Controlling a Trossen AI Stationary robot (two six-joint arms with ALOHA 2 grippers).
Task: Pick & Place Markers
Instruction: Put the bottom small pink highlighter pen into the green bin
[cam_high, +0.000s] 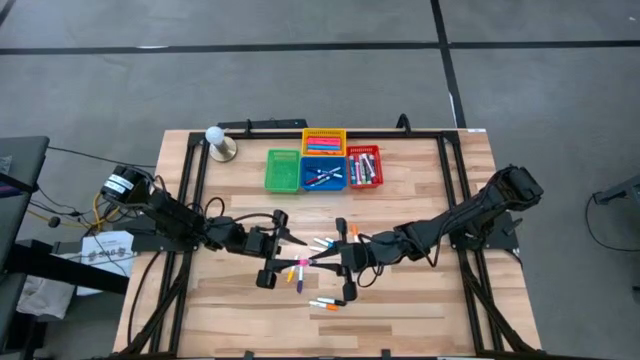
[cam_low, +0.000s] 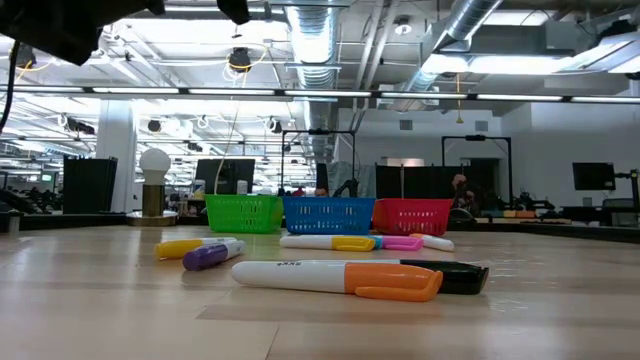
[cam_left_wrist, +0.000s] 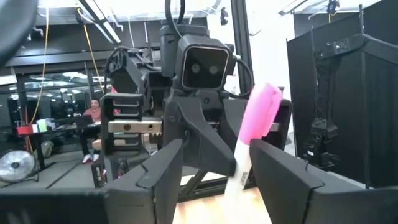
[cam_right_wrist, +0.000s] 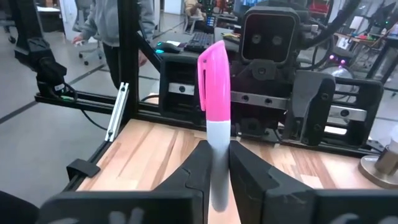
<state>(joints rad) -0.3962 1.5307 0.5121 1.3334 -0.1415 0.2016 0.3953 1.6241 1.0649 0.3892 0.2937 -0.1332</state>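
Risk sits at the handover in the middle of the table, where my two grippers face each other above the loose markers. The right gripper (cam_right_wrist: 216, 171) has its dark fingers clamped narrow on the white barrel of a pink-capped marker (cam_right_wrist: 213, 93), which stands upright between them. The left gripper (cam_left_wrist: 211, 171) has its fingers partly open, and from its wrist view the same pen (cam_left_wrist: 258, 124) leans beside one finger, apparently not pinched by it. I judge the pen now depends on the right gripper alone; if that grip is only on the barrel's end, the pen may tilt or slide out as the arm swings away. Withdrawing the left arm carelessly could also clip the cap and knock the pen askew.

Below the grippers, several markers lie scattered on the light wooden table (cam_high: 420, 300): a white marker with an orange cap (cam_low: 340, 277) nearest the low camera, with a black-capped end touching it, then a purple-capped one (cam_low: 212, 256) beside a yellow one, and a white, yellow and pink row farther back. A low pass could sweep these aside.

At the far edge sit the small plastic baskets: green (cam_high: 283, 170), blue (cam_high: 324, 174), red (cam_high: 365, 166) and yellow (cam_high: 323, 141), some already holding markers. A white bulb on a brass base (cam_high: 218, 143) stands left of the green basket, well apart from the route. The left arm itself lies between nothing and the baskets, so the right arm's route looks open.
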